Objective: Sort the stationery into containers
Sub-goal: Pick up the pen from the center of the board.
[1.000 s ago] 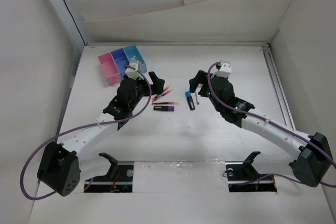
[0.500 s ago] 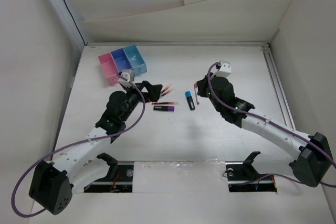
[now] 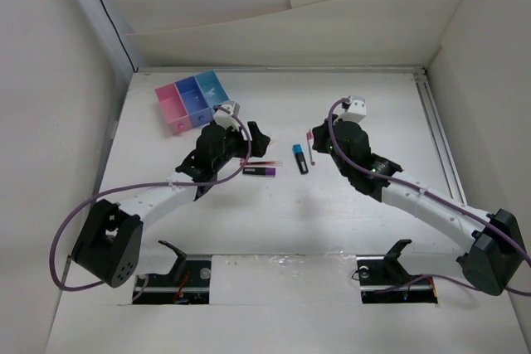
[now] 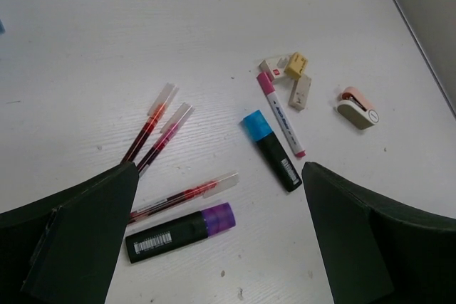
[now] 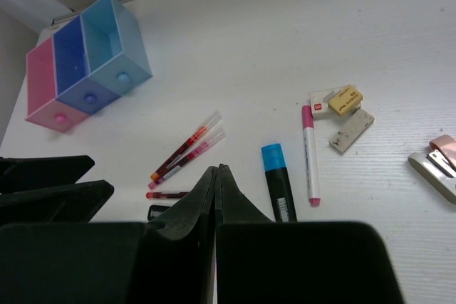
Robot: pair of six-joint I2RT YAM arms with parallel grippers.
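Evidently left hand gaped wide and empty over the pens and purple marker lying loose on the worktop, probably lining up a pick. Right hand was pinched shut and empty. Bins sat side by side.

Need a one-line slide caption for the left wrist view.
Open left jaws frame red pens, purple-ended marker, blue-capped marker, pink pen and erasers.
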